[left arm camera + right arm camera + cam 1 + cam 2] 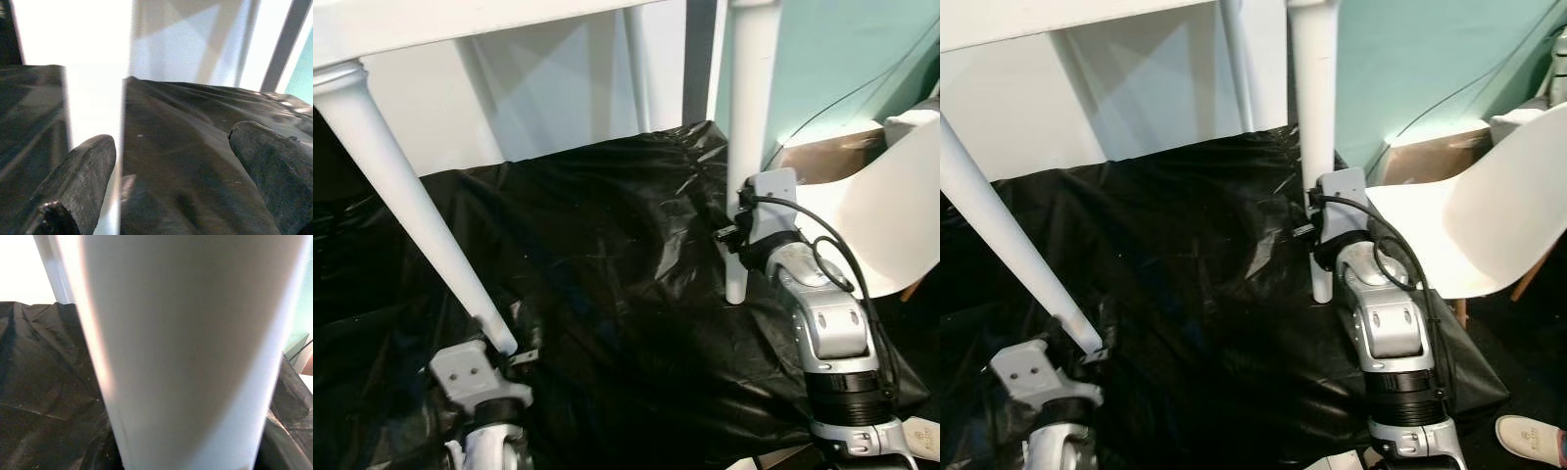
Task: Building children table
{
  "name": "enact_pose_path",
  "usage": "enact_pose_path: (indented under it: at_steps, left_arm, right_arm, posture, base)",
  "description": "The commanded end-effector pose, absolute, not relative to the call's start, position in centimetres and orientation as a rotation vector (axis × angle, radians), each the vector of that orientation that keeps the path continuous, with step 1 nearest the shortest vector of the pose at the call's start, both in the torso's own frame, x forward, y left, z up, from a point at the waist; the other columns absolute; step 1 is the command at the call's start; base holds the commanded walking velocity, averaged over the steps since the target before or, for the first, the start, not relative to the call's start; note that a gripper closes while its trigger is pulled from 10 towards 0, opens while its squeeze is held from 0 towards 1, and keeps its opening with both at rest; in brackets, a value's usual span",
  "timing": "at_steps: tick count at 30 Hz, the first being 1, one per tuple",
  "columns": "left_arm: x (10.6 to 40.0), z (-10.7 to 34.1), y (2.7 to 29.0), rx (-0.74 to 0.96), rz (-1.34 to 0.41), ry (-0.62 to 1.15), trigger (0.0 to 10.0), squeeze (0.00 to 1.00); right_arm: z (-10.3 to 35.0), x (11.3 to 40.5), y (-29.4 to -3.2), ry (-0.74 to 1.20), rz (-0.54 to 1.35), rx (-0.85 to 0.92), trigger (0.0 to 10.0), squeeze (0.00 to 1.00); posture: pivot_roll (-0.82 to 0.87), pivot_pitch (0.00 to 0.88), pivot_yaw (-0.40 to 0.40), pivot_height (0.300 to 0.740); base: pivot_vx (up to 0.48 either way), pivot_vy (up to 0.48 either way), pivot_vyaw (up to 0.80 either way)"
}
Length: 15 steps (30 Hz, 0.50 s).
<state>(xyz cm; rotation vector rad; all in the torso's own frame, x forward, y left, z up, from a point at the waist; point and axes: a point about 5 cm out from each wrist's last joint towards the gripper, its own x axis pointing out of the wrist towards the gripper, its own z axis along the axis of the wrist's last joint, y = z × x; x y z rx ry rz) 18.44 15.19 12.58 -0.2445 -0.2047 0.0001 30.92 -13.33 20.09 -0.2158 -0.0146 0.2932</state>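
Note:
A white children's table (431,24) stands over black plastic sheeting (607,255). Its near left leg (401,186) slants down toward me, and my left gripper (514,354) sits at its foot. In the left wrist view that gripper (176,176) is open, with the white leg (95,107) close beside one finger (83,176). The right leg (749,137) stands upright. My right gripper (732,235) is shut on it low down, and the leg (190,347) is pressed close in the right wrist view.
A white moulded chair (886,211) stands close on the right, beside my right arm (832,333). Behind it are a cardboard box (822,157) and a teal wall (842,49). A shoe (1533,438) lies at the sheet's right edge.

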Motion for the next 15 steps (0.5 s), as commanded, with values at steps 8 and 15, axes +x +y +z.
enact_pose_path:
  at_steps: [8,15]
  left_arm:
    - [19.2,12.1,14.5,-0.095,-0.247,-0.227,10.0,0.00]
    - [19.2,12.3,17.1,-0.049,-0.077,-0.238,10.0,0.00]
  right_arm:
    - [19.6,30.4,-10.8,-0.023,0.427,-0.278,0.0,0.00]
    - [19.7,30.3,-10.8,-0.031,0.435,-0.278,0.0,0.00]
  posture:
    - [-0.07,0.000,0.062,0.740]
    - [-0.07,0.000,0.053,0.740]
  base:
    - [0.000,0.000,0.00]
    - [0.000,0.000,0.00]
